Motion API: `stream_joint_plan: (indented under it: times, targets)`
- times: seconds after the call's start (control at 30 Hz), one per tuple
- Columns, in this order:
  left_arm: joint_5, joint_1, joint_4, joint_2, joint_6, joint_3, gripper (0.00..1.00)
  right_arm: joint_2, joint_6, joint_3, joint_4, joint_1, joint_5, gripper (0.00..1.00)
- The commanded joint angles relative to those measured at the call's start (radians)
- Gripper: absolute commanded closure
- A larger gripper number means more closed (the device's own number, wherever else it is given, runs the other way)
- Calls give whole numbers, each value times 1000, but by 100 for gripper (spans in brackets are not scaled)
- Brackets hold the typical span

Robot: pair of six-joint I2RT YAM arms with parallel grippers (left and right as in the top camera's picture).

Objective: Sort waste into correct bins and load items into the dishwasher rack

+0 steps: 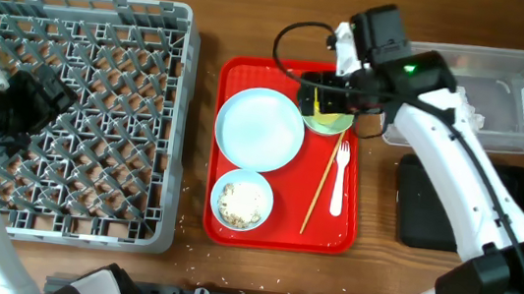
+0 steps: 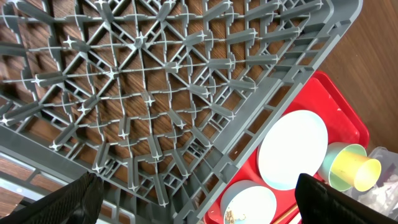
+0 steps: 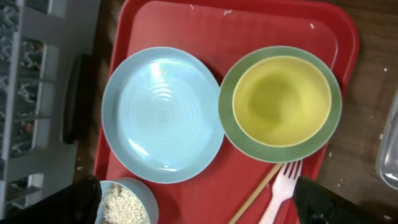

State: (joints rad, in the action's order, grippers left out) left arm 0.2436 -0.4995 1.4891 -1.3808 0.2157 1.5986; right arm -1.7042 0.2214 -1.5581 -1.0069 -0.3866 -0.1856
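— Pincers, state?
— Left gripper [image 2: 202,202]: my fingers stand spread wide with nothing between them. It hangs over the grey rack [image 2: 280,93], toward the side away from the red tray [image 2: 339,102]. Right gripper [image 3: 199,208]: spread wide too, and empty. It hangs above the tray's far end.

— What lies under the right one?
— Yellow cup [image 3: 281,99], upright, sitting in the green saucer [image 3: 280,154]. Blue plate [image 3: 163,115] just beside the saucer. Their rims seem to meet, but I cannot tell for sure. All of it is on the tray.

— Rest of the tray?
— Bowl [image 3: 149,199] at the near end, below the plate, with rice crumbs [image 3: 121,202] inside. White fork [image 3: 285,183] and chopsticks [image 3: 255,196] lie side by side below the saucer, the chopsticks slanting away from the fork.

— Bins?
— Clear tub [image 1: 497,85] stands on the table [image 1: 376,279] to the right of the tray, at the far side. Black tray [image 1: 422,215] sits just below the tub. My right arm crosses over both.

— Napkin, wrapper?
— I cannot make them out for certain.
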Motion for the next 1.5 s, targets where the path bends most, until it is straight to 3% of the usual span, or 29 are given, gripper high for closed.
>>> stream_joint_plan:
  times: [0.0, 0.33, 0.63, 0.83, 0.9, 0.93, 1.0, 1.13, 1.2, 1.27, 1.33, 1.47]
  targets:
    - [1, -4, 0, 10, 6, 12, 0, 43, 221, -6, -37, 34, 183, 0]
    - [1, -4, 0, 10, 6, 12, 0, 206, 224, -12, -218, 441, 248, 0]
    - [1, -3, 0, 10, 6, 12, 0, 205, 227, -12, -209, 457, 162, 0]
    - [218, -3, 34, 10, 285, 12, 0, 205, 227, -12, -209, 457, 162, 0]
    - [313, 2, 81, 10, 259, 11, 0, 205, 226, -12, -209, 457, 162, 0]
    - [403, 24, 84, 10, 169, 11, 0, 205, 226, -12, -209, 457, 162, 0]
    - [484, 121, 120, 10, 51, 11, 1, 205, 226, -12, -208, 457, 162, 1]
    - [395, 467, 149, 10, 56, -21, 0, 205, 226, -12, -206, 457, 162, 0]
    - [309, 665, 105, 10, 145, -60, 0, 205, 227, -12, -206, 457, 162, 0]
    - [94, 869, 51, 10, 336, -107, 0, 205, 226, -12, -206, 457, 162, 0]
    - [-74, 1024, 19, 10, 454, -125, 0, 205, 226, -12, -206, 457, 162, 0]
    - [-88, 1191, -84, 10, 452, -126, 0, 205, 227, -12, -206, 457, 162, 0]
